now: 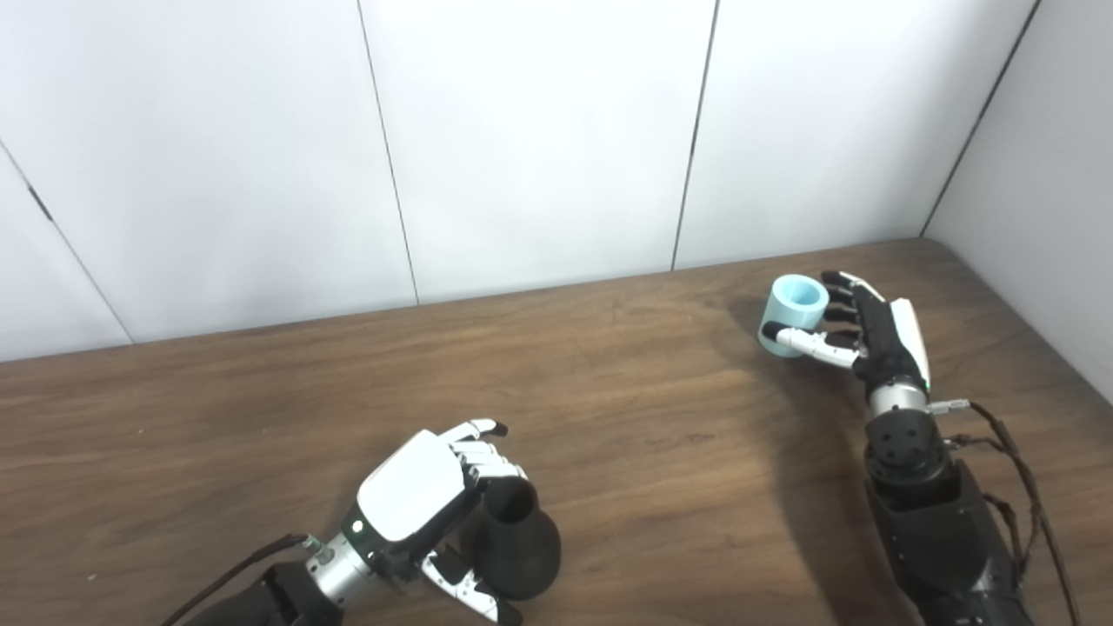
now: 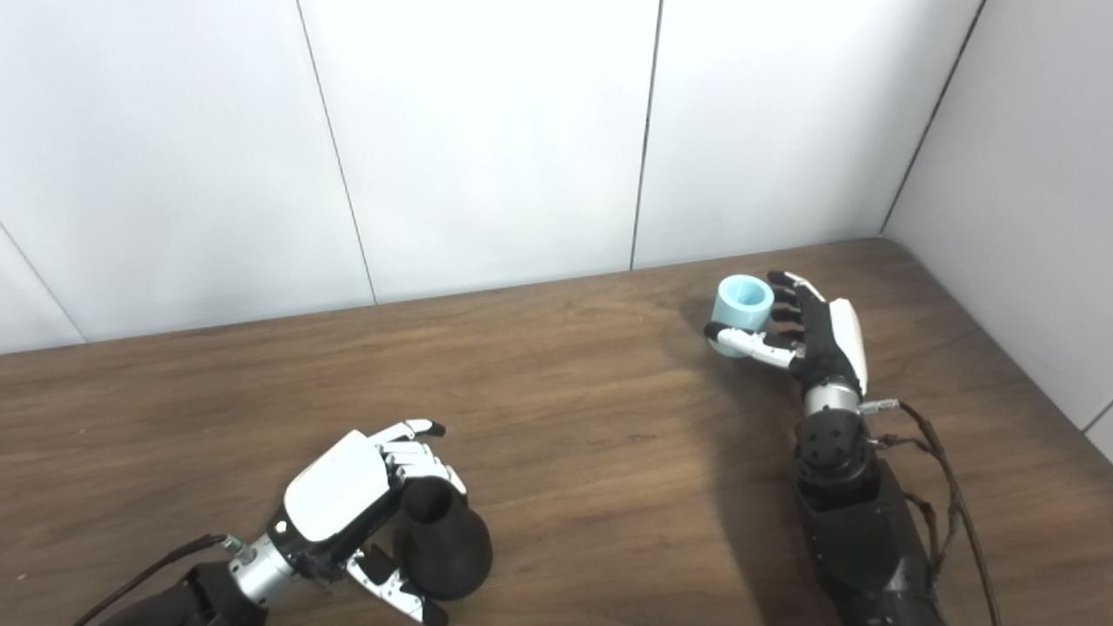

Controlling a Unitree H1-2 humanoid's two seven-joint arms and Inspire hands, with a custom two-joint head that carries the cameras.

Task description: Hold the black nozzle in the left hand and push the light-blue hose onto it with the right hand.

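The black nozzle (image 1: pixel 518 541) stands on the wooden table (image 1: pixel 609 391) near the front edge, wide base down, narrow open mouth up. My left hand (image 1: pixel 426 513) is wrapped around its neck, fingers behind and thumb in front. The light-blue hose piece (image 1: pixel 793 313), a short open cylinder, is at the far right of the table. My right hand (image 1: pixel 856 335) is open around it from the right, thumb across its front. Both also show in the right eye view: the nozzle (image 2: pixel 442 537) and the hose (image 2: pixel 741 311). The two are far apart.
White wall panels (image 1: pixel 539 139) rise behind the table and along the right side (image 1: pixel 1043 191). Loose cables (image 1: pixel 1017 469) hang along my right forearm. Bare wood lies between the two hands.
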